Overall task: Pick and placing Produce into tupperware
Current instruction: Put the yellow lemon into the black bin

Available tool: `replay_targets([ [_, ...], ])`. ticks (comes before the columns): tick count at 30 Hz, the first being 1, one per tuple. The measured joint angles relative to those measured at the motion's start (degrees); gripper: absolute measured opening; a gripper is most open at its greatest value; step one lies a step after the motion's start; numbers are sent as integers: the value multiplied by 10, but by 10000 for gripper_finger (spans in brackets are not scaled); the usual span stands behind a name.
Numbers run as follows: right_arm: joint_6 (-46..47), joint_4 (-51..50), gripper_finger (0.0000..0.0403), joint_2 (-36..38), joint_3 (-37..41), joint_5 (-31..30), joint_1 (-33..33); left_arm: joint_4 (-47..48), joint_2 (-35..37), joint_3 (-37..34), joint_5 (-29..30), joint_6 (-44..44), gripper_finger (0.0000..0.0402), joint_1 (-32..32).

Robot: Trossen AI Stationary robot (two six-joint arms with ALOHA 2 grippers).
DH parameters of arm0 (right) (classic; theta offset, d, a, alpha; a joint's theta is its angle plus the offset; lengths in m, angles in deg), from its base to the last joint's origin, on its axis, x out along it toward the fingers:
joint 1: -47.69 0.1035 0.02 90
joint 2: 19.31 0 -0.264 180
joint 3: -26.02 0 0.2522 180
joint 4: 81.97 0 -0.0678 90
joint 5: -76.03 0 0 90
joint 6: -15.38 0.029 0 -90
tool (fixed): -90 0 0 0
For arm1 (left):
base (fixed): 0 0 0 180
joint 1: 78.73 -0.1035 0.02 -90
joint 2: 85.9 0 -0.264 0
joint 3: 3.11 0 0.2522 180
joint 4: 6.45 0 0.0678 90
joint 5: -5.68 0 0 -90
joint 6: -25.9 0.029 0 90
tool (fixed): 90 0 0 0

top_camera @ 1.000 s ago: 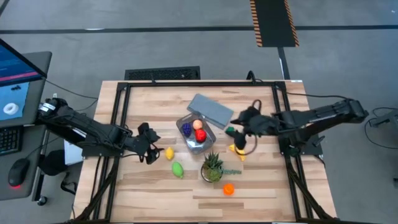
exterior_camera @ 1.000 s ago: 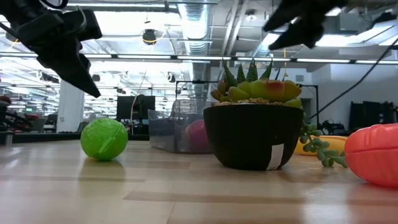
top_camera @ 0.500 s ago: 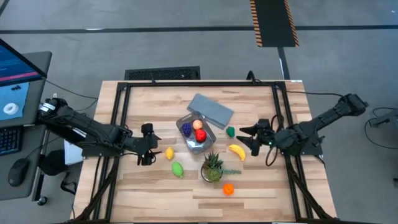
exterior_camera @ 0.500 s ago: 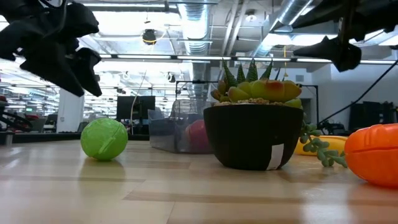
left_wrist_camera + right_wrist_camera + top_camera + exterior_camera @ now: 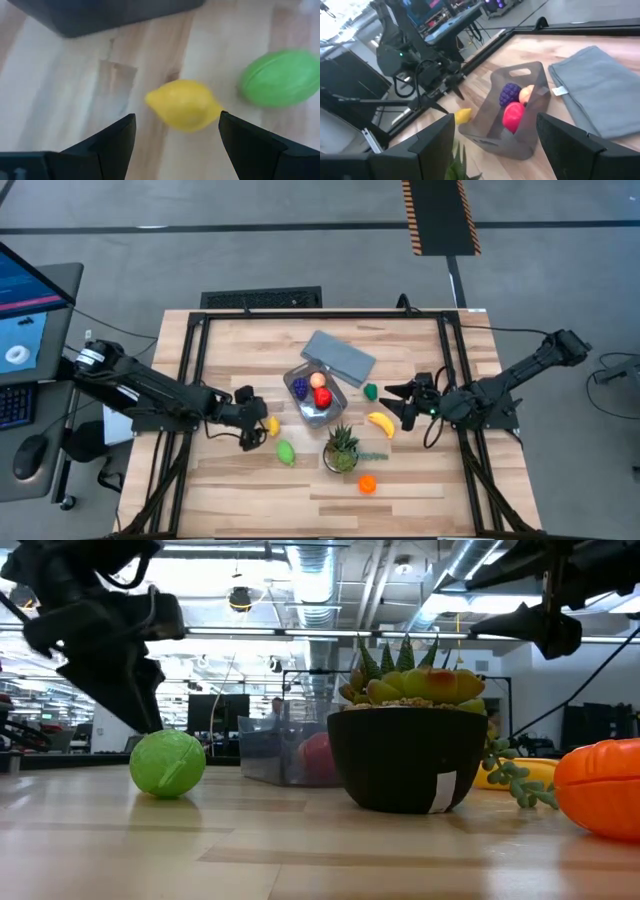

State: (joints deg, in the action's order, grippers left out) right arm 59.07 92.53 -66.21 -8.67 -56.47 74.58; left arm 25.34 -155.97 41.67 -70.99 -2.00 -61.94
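Note:
The clear tupperware [image 5: 315, 395] stands mid-table and holds a purple [image 5: 510, 93], a red [image 5: 513, 118] and a peach-coloured piece [image 5: 527, 92] of produce. Loose on the wood lie a yellow lemon [image 5: 184, 105], a green fruit [image 5: 280, 77], a small green piece [image 5: 371, 391], a banana [image 5: 380, 423] and an orange piece [image 5: 367, 483]. My left gripper [image 5: 257, 430] is open and slants down just left of the lemon, a finger on either side, touching nothing. My right gripper [image 5: 399, 402] hovers open to the right of the banana, holding nothing.
A flat grey-blue cloth [image 5: 338, 357] lies behind the tub. A spiky plant in a black pot [image 5: 408, 755] stands near the tub's front, between the green fruit [image 5: 167, 764] and the orange piece [image 5: 600, 785]. Black frame rails run along the table's edges.
My left gripper has moved right and down toward the lemon, still open. My right gripper has drawn back from beside the tub toward the table's right edge, sunk lower and rolled, then stopped. The produce has kept its place.

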Motion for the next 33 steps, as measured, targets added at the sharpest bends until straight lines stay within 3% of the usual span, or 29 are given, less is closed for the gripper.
replay_targets([
  [5, -6, -7, 301, 1, 0, 3, 0, -33, 5, 1, -25, -103, 273, -2],
  [19, -34, -9, 301, 1, 0, 31, 1, -3, 7, 0, -41, -464, 273, -5],
  [25, -63, -12, 301, 6, 0, 61, 1, 17, 6, 12, -40, -528, 273, -5],
  [33, -116, -24, 301, 56, 0, 80, 1, 52, 3, 40, -34, -547, 273, -8],
])
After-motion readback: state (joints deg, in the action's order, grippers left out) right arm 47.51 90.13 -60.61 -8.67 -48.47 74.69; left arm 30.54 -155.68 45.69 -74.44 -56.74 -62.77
